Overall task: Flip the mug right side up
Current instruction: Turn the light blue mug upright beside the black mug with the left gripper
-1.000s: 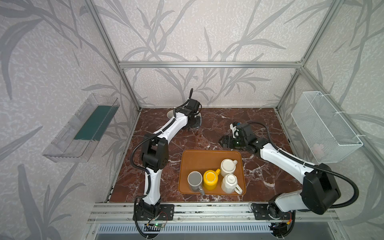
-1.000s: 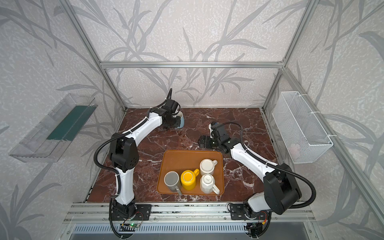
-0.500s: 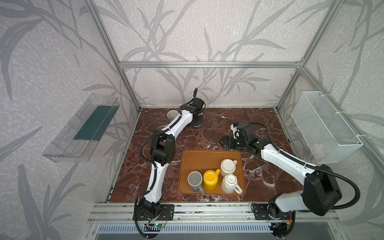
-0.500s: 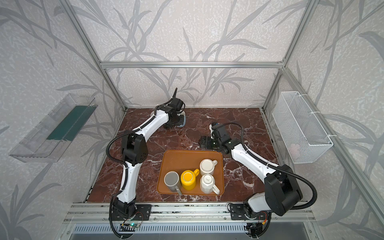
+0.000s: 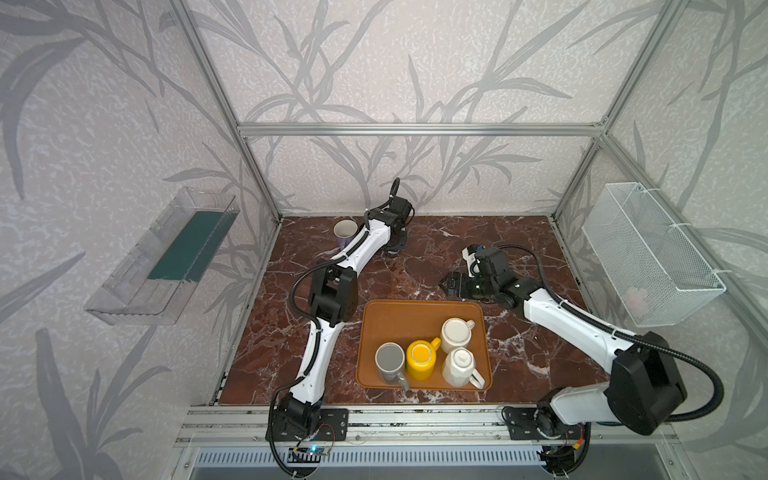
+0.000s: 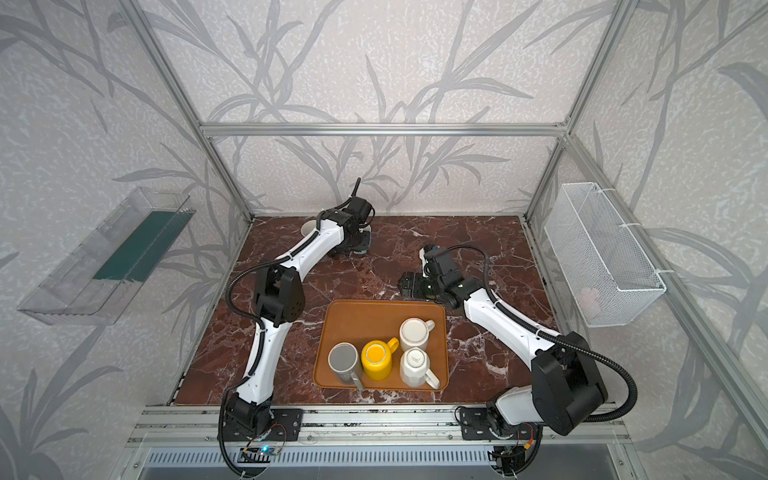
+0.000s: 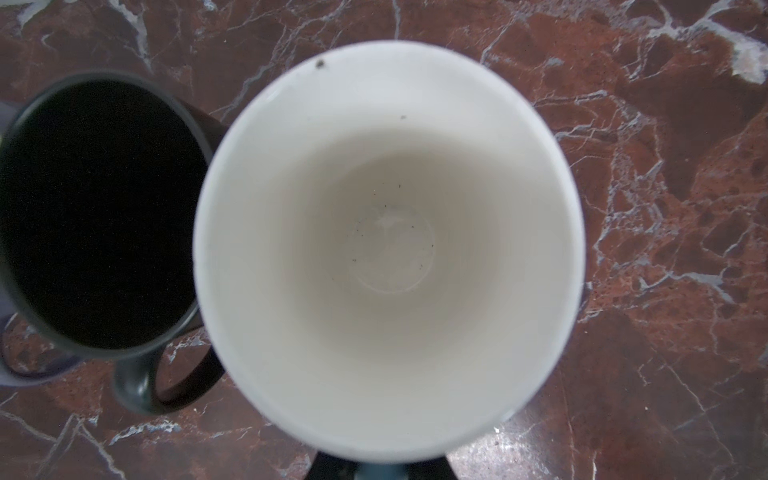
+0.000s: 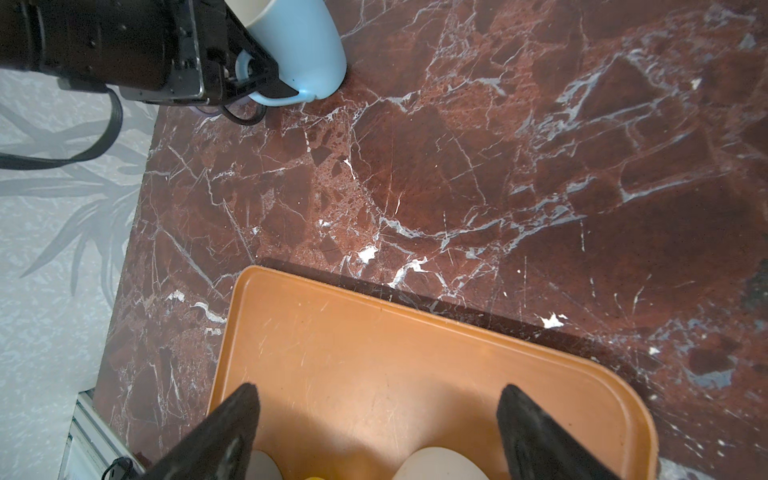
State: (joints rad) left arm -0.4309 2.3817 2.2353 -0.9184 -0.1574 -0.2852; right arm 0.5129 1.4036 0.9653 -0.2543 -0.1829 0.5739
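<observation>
Pale blue outside and white within, the mug (image 8: pixel 303 45) stands mouth-up at the back of the marble table (image 8: pixel 457 166) with its long axis close to vertical. The turning therefore looks done, and what remains, I judge, is setting it down and letting go. The left gripper (image 8: pixel 255 81) is clamped on the mug's handle, and its wrist camera looks straight down into the bowl. Whether the foot touches the stone I cannot tell. A black mug (image 7: pixel 95 216) sits just beside it, with a lavender mug (image 5: pixel 345 230) beyond that, so a withdrawal has little room on that side. The right gripper (image 8: pixel 380 434), fingers spread and empty, hovers over the far edge of the orange tray (image 5: pixel 399 322), well apart from the mug and plainly the farther arm. No brand, label or lettering can be read anywhere.
</observation>
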